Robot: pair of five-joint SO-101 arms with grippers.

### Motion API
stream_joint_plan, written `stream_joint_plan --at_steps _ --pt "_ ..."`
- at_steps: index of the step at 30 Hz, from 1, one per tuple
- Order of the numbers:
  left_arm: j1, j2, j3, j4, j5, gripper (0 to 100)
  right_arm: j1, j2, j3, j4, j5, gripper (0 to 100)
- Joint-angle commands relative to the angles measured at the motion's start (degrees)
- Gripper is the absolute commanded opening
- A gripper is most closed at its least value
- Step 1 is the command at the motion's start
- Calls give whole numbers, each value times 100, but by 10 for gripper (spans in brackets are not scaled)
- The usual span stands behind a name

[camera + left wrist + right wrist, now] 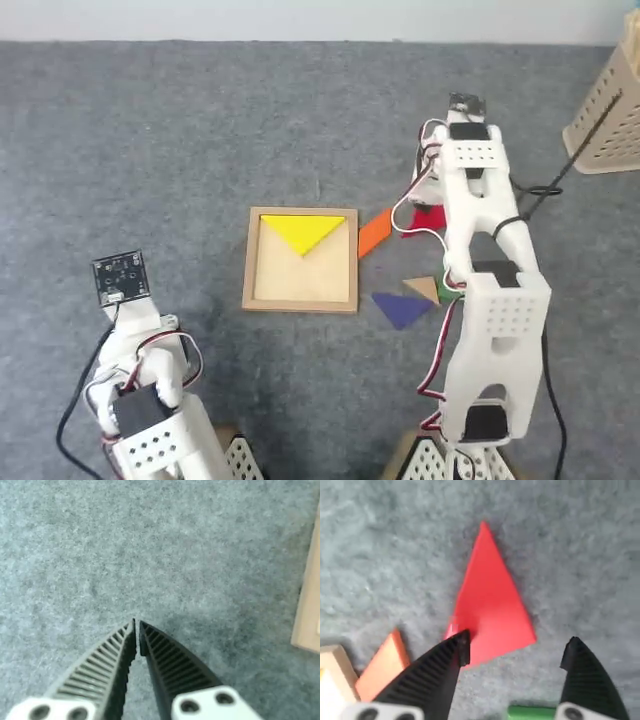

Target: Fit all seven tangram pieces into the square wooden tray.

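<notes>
— How many pieces sat in the tray?
— One, the yellow triangle. Five lay on the carpet to its right: orange piece, red triangle, blue triangle, tan triangle, green piece.
— The jaws?
— The right jaws gaped wide over the red triangle; the left jaws were closed.

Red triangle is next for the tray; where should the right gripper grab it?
Probably from straight above, since the red triangle lies flat on the carpet. Pinch across its two long edges mid-length, where it is narrower than the open right gripper.
</notes>
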Motion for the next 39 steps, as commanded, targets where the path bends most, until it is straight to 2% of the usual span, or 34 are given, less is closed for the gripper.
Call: stream_joint_plan --at_steps 1,6,13,19,23,29,34,39 --pt "9 -18 -48 18 53 13 -48 -646 -158 -119 176 310" --pt "9 -18 -48 18 53 13 -154 -295 -185 -673 -211 310" --pt "9 -18 -48 18 53 13 -382 593 -193 -919 -176 291" --pt "9 -18 -48 18 53 13 -409 549 -193 -180 923 280" --pt "9 -18 -48 18 53 13 -418 444 -193 479 2180 281" --pt "9 -18 -48 18 53 13 -400 233 -105 998 3437 281" --pt "9 -18 -48 18 53 13 -453 -488 782 365 3815 281" --pt "9 -18 -48 18 53 13 -611 -2211 2576 -673 3745 281"
